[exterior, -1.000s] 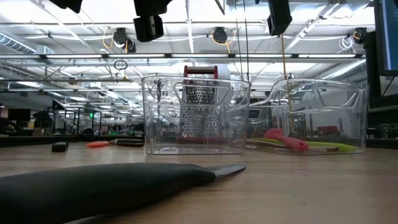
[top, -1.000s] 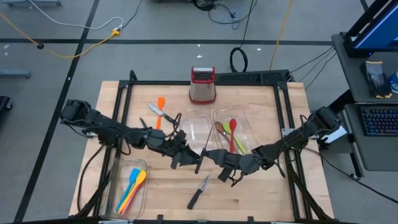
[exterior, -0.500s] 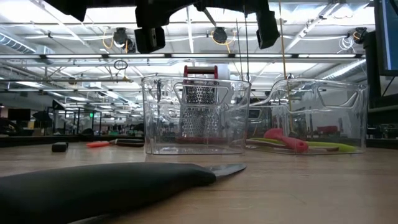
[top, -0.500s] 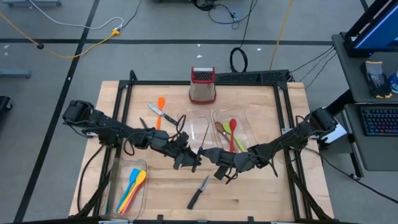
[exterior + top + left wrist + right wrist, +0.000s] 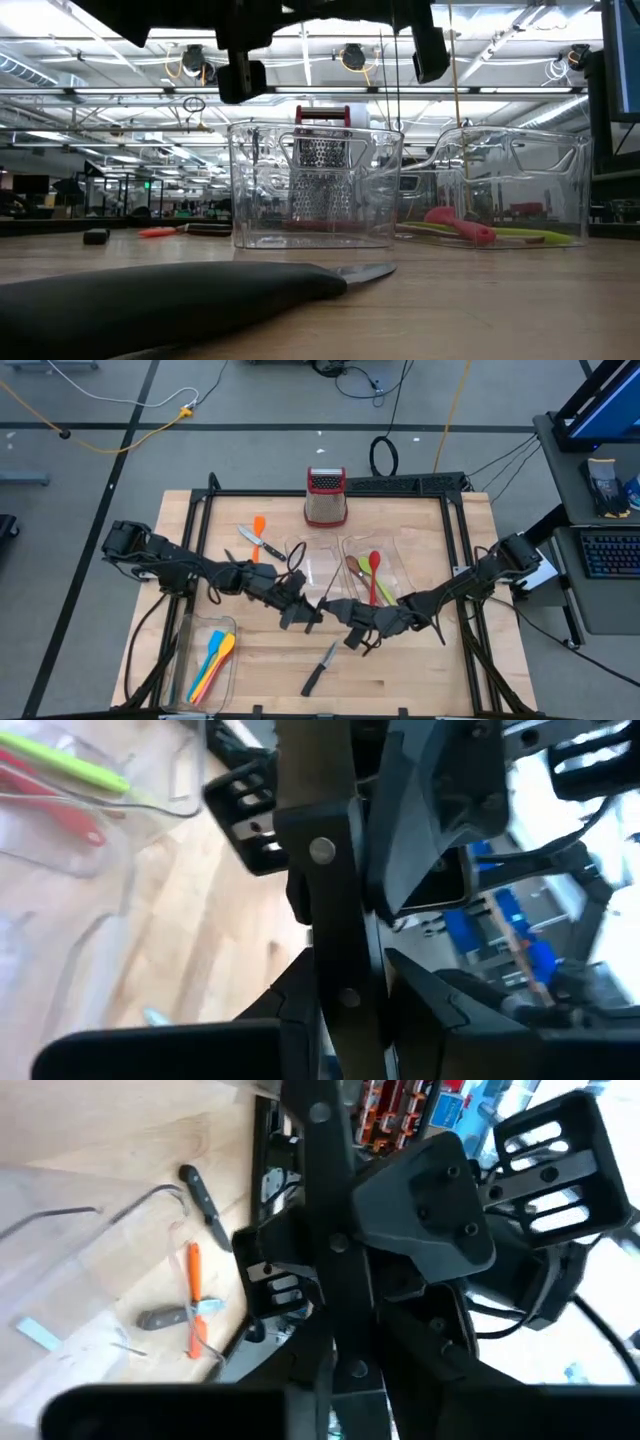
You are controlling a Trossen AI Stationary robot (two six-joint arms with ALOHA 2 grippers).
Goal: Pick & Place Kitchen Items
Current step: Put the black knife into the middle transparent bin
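A black-handled steel knife (image 5: 325, 606) is held in the air over the middle of the table, between my two grippers. My left gripper (image 5: 303, 616) stands at its left and my right gripper (image 5: 346, 622) at its right, both shut on it. The riveted handle runs up the middle of the left wrist view (image 5: 330, 920) and of the right wrist view (image 5: 335, 1230). A second black-handled knife (image 5: 319, 671) lies flat on the table near the front edge, and fills the foreground of the low view (image 5: 170, 300). My left gripper pinches the knife's black handle (image 5: 345, 1005) between its two fingers, which lie across it, coming from the table's left. The knife is lifted clear. My right gripper pinches the same handle (image 5: 352, 1365) between its two fingers, coming from the table's right, across the handle.
Two clear trays (image 5: 312, 572) stand mid-table. The right one (image 5: 392, 560) holds red, green and brown spoons. A third tray (image 5: 192, 645) at the near left holds blue, orange and yellow utensils. An orange spatula (image 5: 259, 526) and a knife (image 5: 262, 544) lie at the far left. The grater (image 5: 326, 497) stands at the back.
My right gripper has barely moved, still beside my left gripper and the raised knife. My left gripper has come down a little with the knife. The knife on the table has not moved.
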